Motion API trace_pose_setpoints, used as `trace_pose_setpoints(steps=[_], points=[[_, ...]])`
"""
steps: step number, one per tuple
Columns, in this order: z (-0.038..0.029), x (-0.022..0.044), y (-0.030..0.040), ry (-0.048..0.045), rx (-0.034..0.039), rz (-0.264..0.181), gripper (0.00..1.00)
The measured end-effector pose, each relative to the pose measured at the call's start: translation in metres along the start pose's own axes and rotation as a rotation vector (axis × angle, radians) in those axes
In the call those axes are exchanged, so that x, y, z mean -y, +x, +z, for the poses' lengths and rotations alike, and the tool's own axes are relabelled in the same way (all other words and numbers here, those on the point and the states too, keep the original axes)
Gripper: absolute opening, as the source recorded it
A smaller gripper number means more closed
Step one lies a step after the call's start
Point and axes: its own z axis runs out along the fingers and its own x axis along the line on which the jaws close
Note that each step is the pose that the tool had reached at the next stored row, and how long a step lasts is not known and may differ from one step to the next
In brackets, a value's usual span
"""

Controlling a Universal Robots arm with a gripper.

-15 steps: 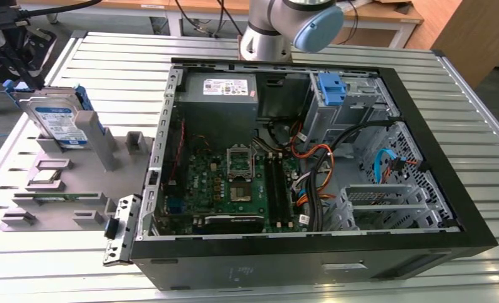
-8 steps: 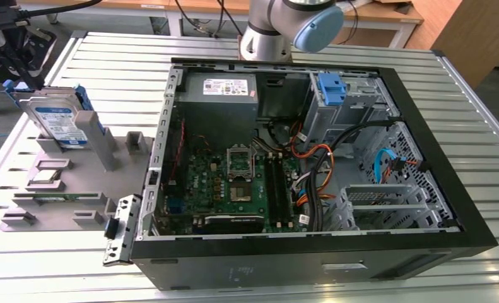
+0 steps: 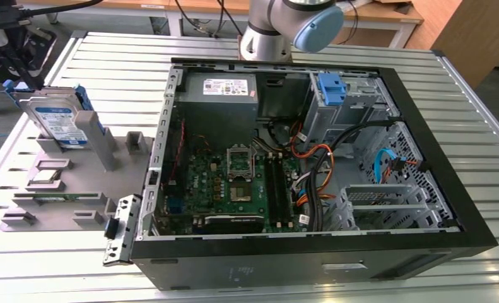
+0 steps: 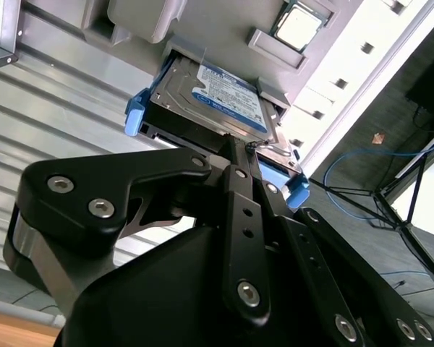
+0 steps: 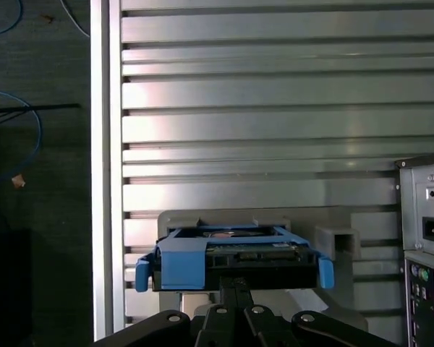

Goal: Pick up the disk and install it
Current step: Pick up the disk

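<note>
Pickup not yet done: the disk [image 3: 60, 117] stands upright in its grey holder [image 3: 106, 151] on the surface [image 3: 106, 63], outside the computer case [image 3: 317, 249]; my fingers [image 4: 236, 160], pressed together, sit at its edge.

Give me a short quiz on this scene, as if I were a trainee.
1. True or false: the disk lies inside the case.
2. What colour are the disk's side rails? A red, B blue, C green.
3. Fill in: the disk stands upright in a grey ____, on the exterior view's left of the case.

Key
1. False: it is outside the case.
2. B.
3. Holder.
</note>
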Motion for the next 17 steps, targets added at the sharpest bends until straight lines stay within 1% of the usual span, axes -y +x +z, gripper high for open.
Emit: trace_pose_setpoints(steps=[3, 11, 17], points=[[0.0000, 0.0000, 0.0000, 0.0000, -0.0008, -0.019, 0.10], [-0.0001, 0.0000, 0.0000, 0.0001, -0.0011, -0.023, 0.10], [-0.0010, 0.0000, 0.0000, 0.0001, -0.0024, -0.054, 0.10]])
